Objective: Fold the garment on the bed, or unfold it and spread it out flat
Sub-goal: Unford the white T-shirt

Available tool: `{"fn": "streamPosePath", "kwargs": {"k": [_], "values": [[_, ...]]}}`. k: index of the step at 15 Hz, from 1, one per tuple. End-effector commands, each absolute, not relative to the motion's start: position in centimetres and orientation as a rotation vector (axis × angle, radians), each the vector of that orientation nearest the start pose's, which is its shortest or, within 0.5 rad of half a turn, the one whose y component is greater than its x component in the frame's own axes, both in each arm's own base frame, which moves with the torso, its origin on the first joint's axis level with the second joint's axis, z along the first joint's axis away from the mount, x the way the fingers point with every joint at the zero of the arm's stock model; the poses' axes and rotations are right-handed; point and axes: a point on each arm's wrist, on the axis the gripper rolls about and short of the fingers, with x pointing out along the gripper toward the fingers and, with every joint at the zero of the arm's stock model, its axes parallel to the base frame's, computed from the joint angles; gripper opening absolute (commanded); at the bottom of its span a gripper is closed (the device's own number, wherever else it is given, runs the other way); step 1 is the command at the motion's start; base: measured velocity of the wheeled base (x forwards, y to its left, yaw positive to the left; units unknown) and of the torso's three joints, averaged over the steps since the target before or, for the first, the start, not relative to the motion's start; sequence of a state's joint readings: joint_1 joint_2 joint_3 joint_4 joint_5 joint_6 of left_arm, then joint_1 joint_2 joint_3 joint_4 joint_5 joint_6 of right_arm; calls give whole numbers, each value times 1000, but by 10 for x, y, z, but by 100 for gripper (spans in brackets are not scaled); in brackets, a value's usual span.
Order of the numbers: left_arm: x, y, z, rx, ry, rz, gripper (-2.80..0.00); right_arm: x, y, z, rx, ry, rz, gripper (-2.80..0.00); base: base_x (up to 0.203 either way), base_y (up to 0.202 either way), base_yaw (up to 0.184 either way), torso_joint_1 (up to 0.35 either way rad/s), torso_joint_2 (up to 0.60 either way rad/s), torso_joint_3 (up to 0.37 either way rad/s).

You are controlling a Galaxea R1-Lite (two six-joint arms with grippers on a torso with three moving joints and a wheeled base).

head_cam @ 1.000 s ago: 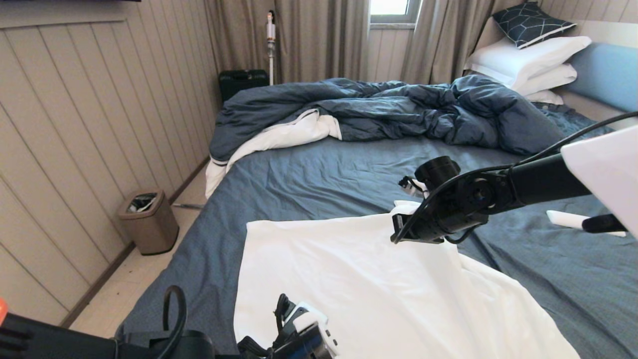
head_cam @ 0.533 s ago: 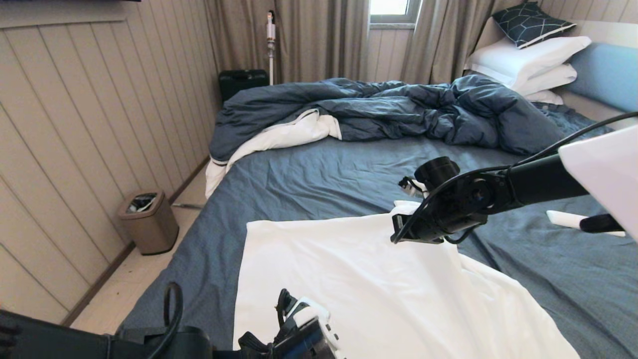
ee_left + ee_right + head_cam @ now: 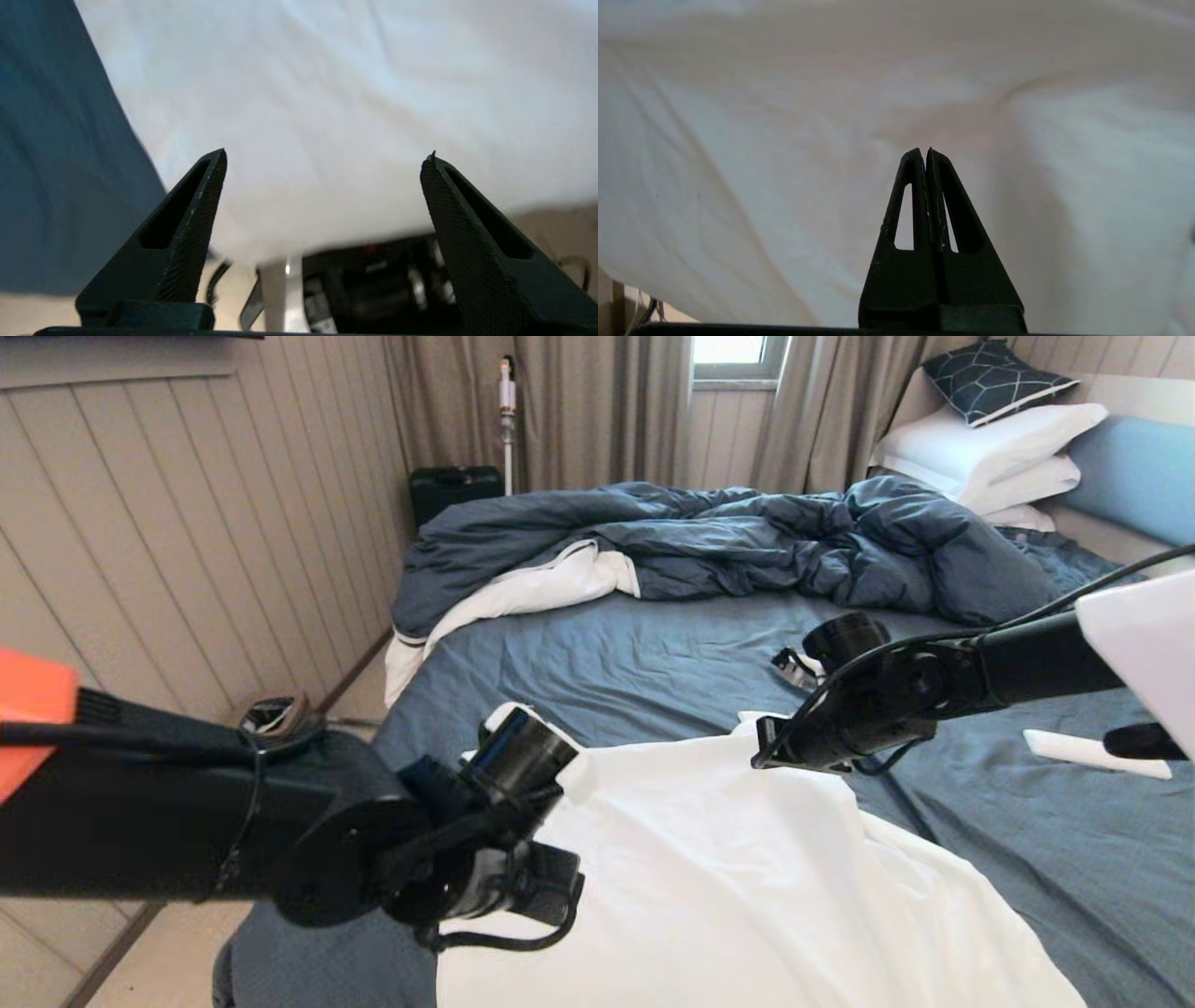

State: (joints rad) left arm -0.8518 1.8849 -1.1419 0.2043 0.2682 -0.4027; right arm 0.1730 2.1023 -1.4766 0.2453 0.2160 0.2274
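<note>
The garment point(image 3: 728, 877), a plain white shirt, lies over the near part of the bed point(image 3: 607, 663), on its dark blue sheet. My right gripper point(image 3: 770, 751) point(image 3: 924, 150) is at the shirt's far right corner, shut with nothing between its fingers, above the cloth. My left gripper point(image 3: 509, 905) point(image 3: 327, 156) hangs over the shirt's left edge, pointing down and back, open with nothing between its fingers. Below it are white cloth point(image 3: 327, 93) and the blue sheet point(image 3: 56, 163).
A rumpled dark blue duvet point(image 3: 747, 541) with white lining covers the far half of the bed. White pillows point(image 3: 990, 448) are stacked at the far right. A small white object point(image 3: 1092, 753) lies on the sheet at right. A bin point(image 3: 271, 709) stands on the floor at left.
My left arm has swung up from the bottom edge and now stands over the shirt's left edge. My right gripper has risen and moved slightly right, still shut.
</note>
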Motion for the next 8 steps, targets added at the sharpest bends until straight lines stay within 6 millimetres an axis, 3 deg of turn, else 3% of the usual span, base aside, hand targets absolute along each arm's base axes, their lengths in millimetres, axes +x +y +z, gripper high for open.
{"fn": "streamPosePath", "kwargs": {"k": [1,2,3,6,8], "values": [[259,-247,122,111,931,-309,0,400,60,147,245,885,236,-280,0,0,0,0,0,0],[279,-246,118,77,933,-303,-162,402,51,151,248,867,220,-280,0,0,0,0,0,0],[294,-246,117,43,928,-312,-280,403,43,155,245,851,210,-280,0,0,0,0,0,0],[325,-243,128,-25,877,-320,-280,405,30,158,238,833,190,-280,0,0,0,0,0,0],[348,-230,133,-52,841,-283,-280,407,24,159,242,826,175,-280,0,0,0,0,0,0]]}}
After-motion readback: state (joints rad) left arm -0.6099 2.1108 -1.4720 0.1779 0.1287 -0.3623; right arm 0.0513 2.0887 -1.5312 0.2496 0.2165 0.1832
